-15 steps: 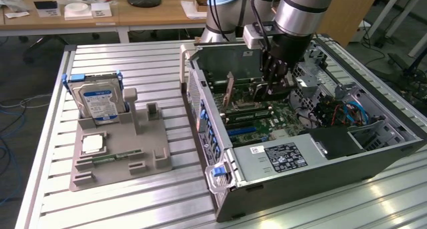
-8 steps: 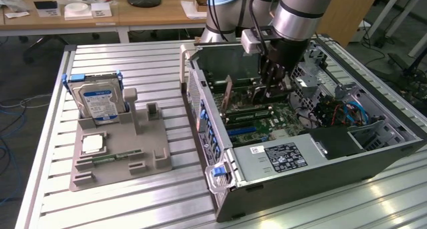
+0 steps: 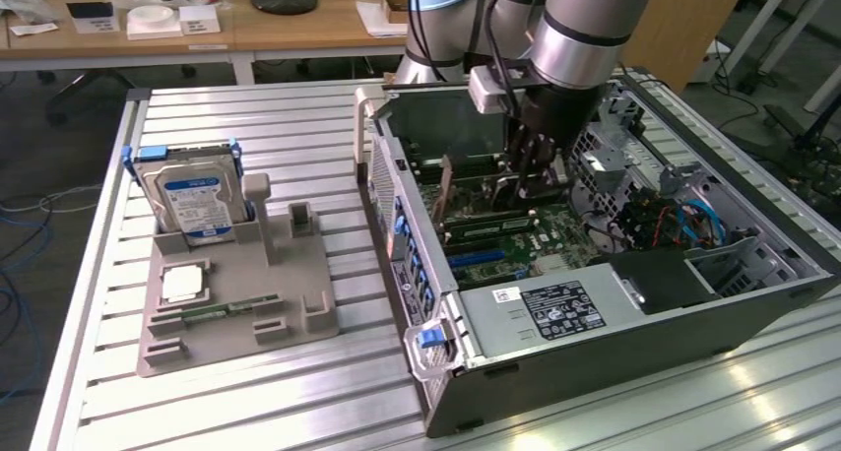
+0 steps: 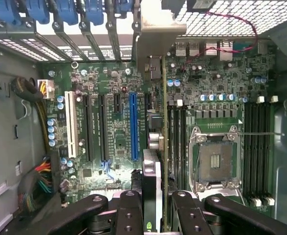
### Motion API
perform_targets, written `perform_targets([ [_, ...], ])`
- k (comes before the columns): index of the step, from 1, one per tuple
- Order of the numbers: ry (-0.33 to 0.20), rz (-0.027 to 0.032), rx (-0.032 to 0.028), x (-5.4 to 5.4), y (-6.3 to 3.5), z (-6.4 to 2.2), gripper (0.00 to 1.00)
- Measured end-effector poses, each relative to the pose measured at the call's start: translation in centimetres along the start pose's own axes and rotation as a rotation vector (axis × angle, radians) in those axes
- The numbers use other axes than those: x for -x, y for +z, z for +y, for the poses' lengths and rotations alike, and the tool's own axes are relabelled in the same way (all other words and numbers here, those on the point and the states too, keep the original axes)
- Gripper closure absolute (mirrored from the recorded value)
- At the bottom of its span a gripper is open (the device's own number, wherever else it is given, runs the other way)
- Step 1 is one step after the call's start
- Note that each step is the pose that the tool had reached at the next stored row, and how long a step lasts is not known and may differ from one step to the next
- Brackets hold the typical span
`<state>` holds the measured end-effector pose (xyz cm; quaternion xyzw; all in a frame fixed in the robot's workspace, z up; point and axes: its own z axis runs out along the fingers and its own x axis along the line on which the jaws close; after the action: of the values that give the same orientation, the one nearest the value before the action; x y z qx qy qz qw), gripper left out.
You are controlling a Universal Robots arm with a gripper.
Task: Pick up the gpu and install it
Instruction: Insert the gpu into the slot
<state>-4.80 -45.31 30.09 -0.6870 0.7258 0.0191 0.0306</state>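
The black end effector is pinching the gpu, a thin dark rectangular card, inside the open grey computer case.

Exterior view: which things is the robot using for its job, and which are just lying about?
In the job: gpu, gripper holding it, open computer case, motherboard.
Lying about: hard drive, memory stick, grey holder tray.

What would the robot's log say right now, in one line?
hand: shut on gpu | gpu: edge-on above motherboard, inside computer case | seated: cannot tell
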Motion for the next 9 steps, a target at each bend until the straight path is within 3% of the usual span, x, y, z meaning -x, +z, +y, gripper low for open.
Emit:
perform_targets([
  [9, 0.0, -0.0002, -0.0001, -1.3, 0.45, 0.21, 0.72],
])
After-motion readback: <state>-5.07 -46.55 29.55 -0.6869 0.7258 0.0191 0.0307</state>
